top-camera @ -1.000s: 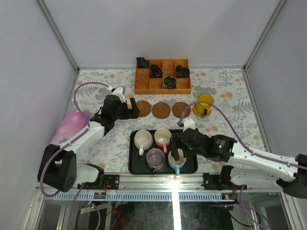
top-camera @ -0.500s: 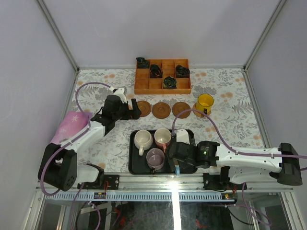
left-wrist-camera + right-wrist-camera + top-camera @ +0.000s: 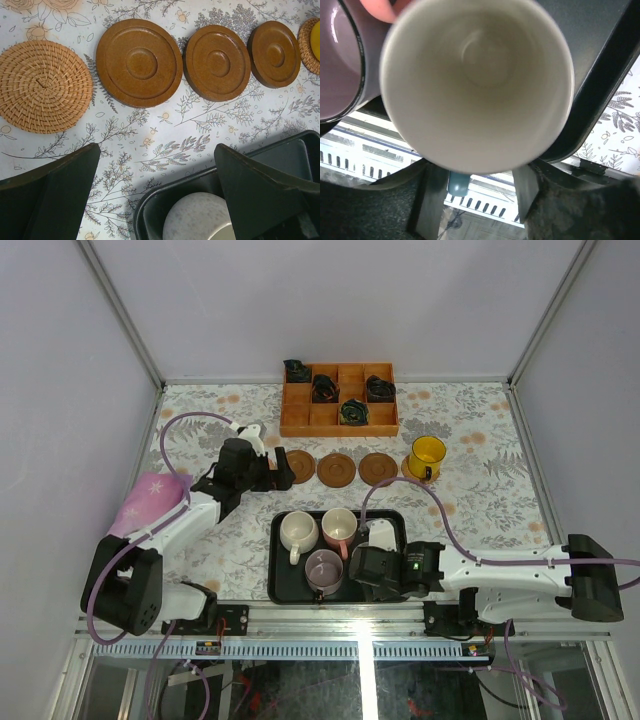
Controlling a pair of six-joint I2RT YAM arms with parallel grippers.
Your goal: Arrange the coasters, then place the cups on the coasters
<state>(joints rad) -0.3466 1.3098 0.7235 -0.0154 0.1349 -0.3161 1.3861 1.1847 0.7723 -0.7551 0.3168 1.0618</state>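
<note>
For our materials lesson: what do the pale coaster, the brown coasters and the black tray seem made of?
The pale coaster looks like woven rattan or straw: matt, spiralling plaited strands. The brown coasters seem wood or pressed fibre: smooth, faint sheen, raised concentric rings. The black tray is perhaps plastic or coated metal: plain dark surface, rounded corner.

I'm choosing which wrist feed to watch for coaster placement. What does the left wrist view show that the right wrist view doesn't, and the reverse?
Left wrist only: a woven coaster, three brown wooden coasters in a row beside it, and the edge of the yellow cup on another woven coaster at far right.
Right wrist only: a cup seen from above, its pale inside filling the frame, the mauve cup beside it, and the rail below.
Both: the black tray and the floral tablecloth.
</note>
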